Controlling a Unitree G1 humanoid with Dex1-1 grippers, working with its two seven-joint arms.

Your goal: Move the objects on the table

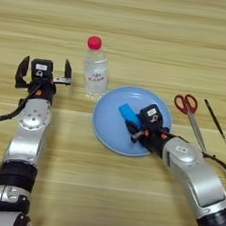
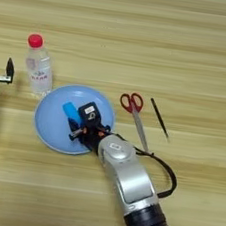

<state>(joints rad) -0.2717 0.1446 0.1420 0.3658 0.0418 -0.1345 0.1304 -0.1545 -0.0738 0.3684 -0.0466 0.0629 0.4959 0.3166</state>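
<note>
The right gripper (image 1: 133, 126) is over the plate (image 1: 108, 129), reaching in from the plate's right side, with the small bright-blue block (image 1: 128, 112) at its fingertips. The fingers appear clenched on the block's lower end, and the block sits tilted above the middle of the plate; whether it already rests on the plate's surface cannot be told.

By my reading, this is the delivery step for the block: it has arrived at the plate, and what remains for it is letting go and pulling the arm back clear of the rim.

Outward from the plate, other things lie untouched on the table (image 1: 145, 38). Red-handled scissors (image 1: 190, 115) lie just right of the plate, blades pointing toward the robot. The thin black stick (image 1: 215, 119) lies further right of the plate, beyond the scissors and apart from them. A clear bottle with a red cap (image 1: 95, 70) stands upright just beyond the plate's upper-left rim.

The left gripper (image 1: 43, 73) is parked well to the left of the plate, fingers spread wide and empty.
</note>
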